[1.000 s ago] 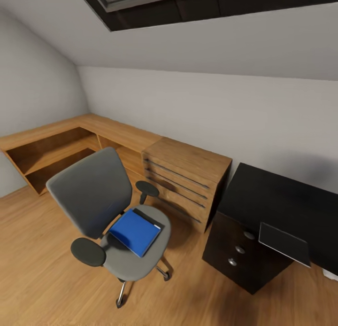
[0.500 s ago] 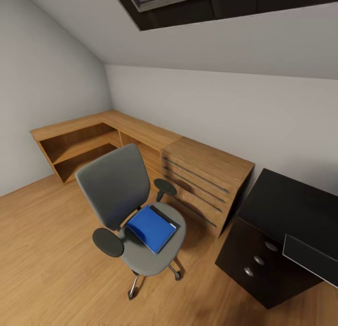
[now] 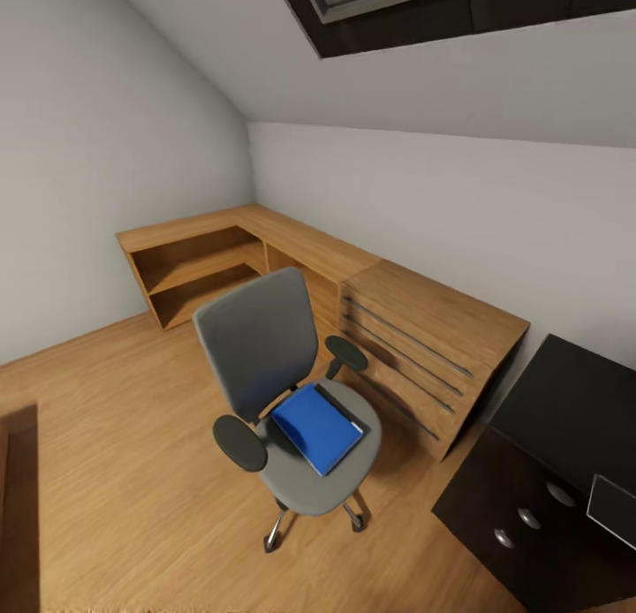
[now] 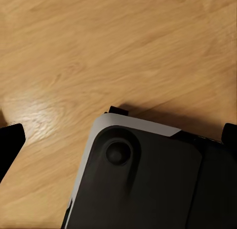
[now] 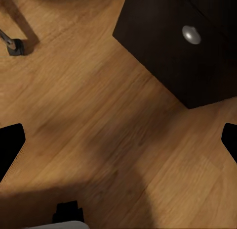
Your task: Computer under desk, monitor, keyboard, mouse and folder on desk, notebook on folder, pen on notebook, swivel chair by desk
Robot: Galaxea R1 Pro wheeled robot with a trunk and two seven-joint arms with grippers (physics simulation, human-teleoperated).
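Observation:
The grey swivel chair (image 3: 265, 357) stands on the wooden floor in the middle of the head view, apart from the desk. Flat on its seat lies the blue folder (image 3: 316, 429), with a thin dark strip along its far edge. A corner of the black desk (image 3: 574, 401) with its drawer unit (image 3: 521, 516) is at the lower right, and a flat grey object (image 3: 614, 507) overhangs its edge. My left gripper (image 4: 119, 140) is open above the floor and my own dark base (image 4: 143, 184). Also open and empty, my right gripper (image 5: 118, 145) hangs over the floor near the drawer unit (image 5: 177, 46).
Low wooden shelving (image 3: 212, 260) runs along the far corner, and a wooden drawer chest (image 3: 424, 348) stands between it and the desk. A dark skylight (image 3: 397, 3) sits in the sloped ceiling. A chair castor (image 5: 15, 46) is close to the right gripper. A dark edge (image 3: 18, 507) is at lower left.
The head camera has turned left, so chair, chest and desk have slid right in the picture. The chair and folder themselves have not moved.

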